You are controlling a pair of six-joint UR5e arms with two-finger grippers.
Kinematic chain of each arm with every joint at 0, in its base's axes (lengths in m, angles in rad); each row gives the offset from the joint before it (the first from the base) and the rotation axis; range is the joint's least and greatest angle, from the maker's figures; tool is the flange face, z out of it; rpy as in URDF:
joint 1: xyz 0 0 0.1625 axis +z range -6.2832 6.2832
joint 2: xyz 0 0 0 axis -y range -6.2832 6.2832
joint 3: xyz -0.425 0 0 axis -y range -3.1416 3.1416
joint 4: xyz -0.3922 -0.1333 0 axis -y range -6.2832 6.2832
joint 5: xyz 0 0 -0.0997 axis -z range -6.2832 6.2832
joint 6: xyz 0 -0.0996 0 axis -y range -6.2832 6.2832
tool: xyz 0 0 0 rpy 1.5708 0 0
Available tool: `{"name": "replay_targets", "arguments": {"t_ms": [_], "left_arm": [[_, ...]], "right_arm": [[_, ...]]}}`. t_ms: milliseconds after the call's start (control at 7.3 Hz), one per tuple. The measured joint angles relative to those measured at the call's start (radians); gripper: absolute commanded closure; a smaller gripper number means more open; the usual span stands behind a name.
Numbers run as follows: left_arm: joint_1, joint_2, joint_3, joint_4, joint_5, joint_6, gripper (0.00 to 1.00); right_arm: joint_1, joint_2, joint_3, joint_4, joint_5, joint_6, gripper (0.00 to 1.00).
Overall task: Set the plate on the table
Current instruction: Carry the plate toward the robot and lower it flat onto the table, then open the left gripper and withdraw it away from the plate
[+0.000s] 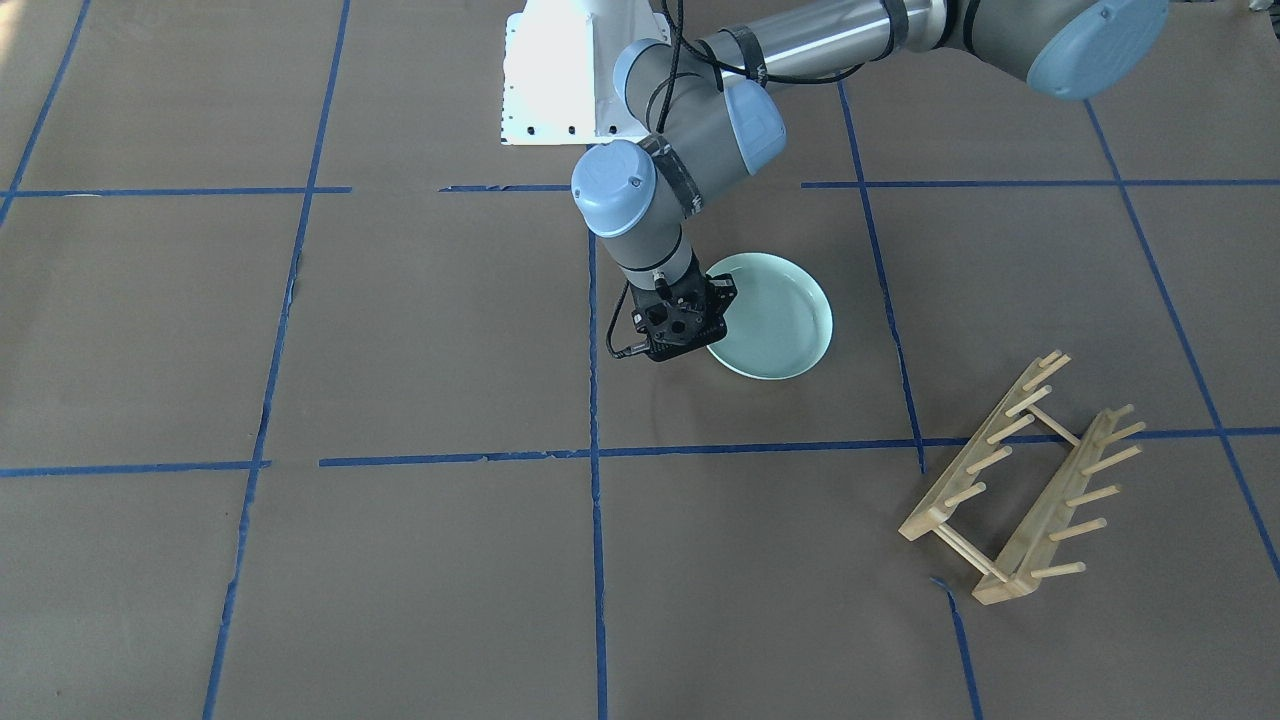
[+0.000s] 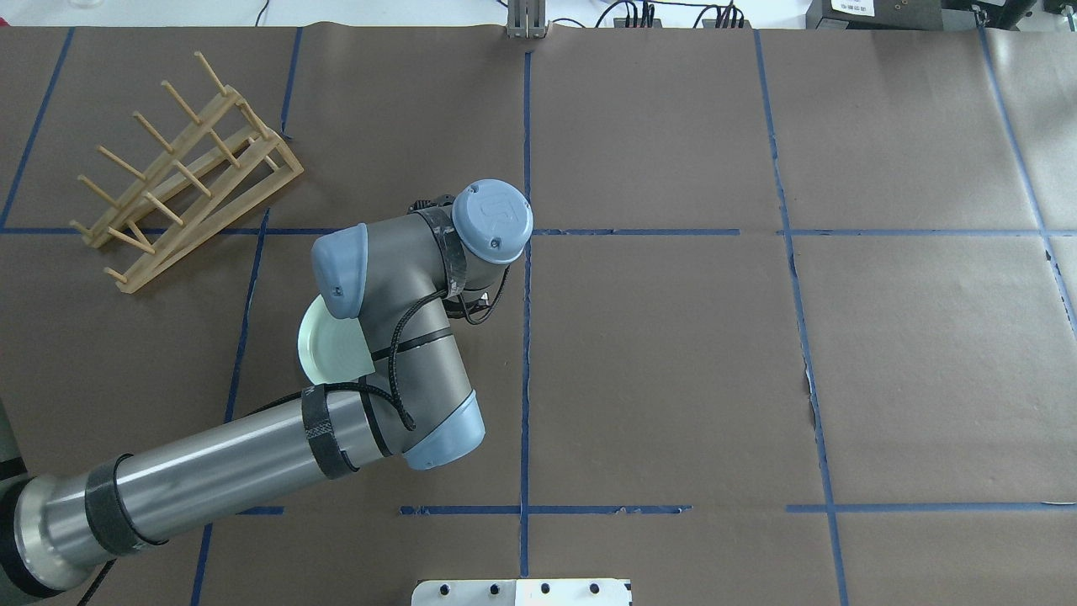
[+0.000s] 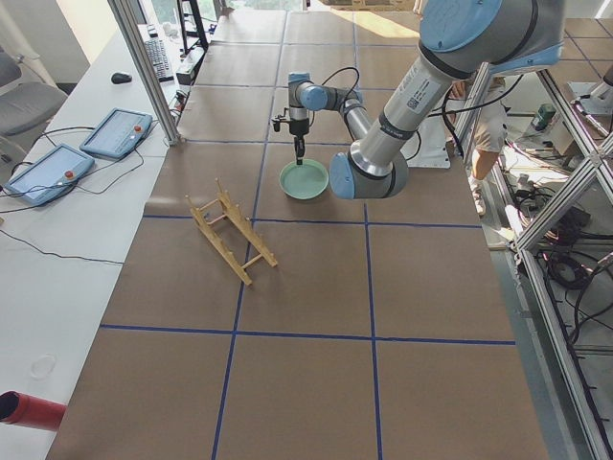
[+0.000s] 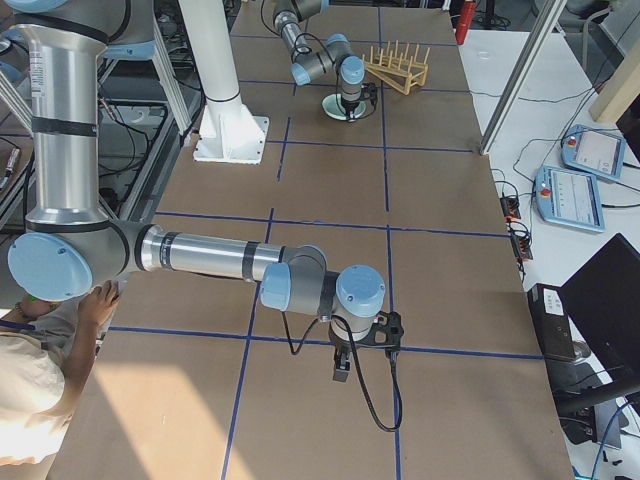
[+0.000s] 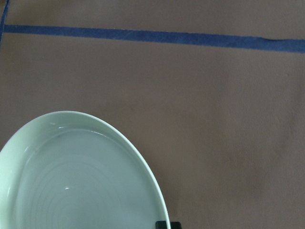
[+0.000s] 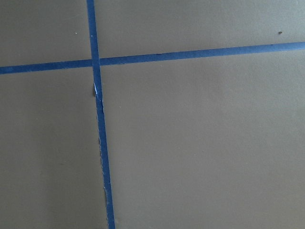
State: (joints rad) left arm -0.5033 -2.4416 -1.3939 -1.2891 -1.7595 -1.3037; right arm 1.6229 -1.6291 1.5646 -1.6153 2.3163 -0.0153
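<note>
The bench (image 1: 400, 330) is a broad sheet of brown paper cut into big rectangles by blue tape (image 6: 97, 119). Looking along it from the robot's right end, the right arm is nearest. Its right hand (image 4: 341, 370) points down, well above the paper and just short of a tape line. That side view is the only one showing it, so I cannot tell whether its fingers are spread or closed. Its wrist camera sees only paper and a tape crossing. Farther along stands the white robot base (image 4: 228, 135) at the bench's edge. Beyond that the left arm bends out over the middle of the bench, with the left hand (image 1: 700, 322) slanting down at the rim of the plate (image 1: 780, 315). The plate, pale mint green and right way up, appears to be tilted up from the paper. It sits inside one taped rectangle, near the base and just to the robot's left of the centre tape line. In the wrist view two dark fingertips show, one on each side of the rim. The hand is still gripping the plate. Farthest off, well apart from the plate, a light wooden peg rack (image 1: 1020, 480) stands across a tape line.
</note>
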Motion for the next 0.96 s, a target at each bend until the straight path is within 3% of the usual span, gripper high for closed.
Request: {"name": "replay_targets", "arguments": {"t_ms": [274, 548, 959], "left_arm": [[-0.032, 0.043, -0.083, -0.04, -0.002, 0.038, 0.0], [-0.155, 0.137, -0.261, -0.079, -0.049, 0.208, 0.0], [-0.476, 0.378, -0.345, -0.27, -0.32, 0.649, 0.0]], "right_arm": [[0.0, 0.0, 0.0, 0.0, 0.0, 0.0, 0.0], [0.0, 0.0, 0.0, 0.0, 0.0, 0.0, 0.0], [0.0, 0.0, 0.0, 0.0, 0.0, 0.0, 0.0]]}}
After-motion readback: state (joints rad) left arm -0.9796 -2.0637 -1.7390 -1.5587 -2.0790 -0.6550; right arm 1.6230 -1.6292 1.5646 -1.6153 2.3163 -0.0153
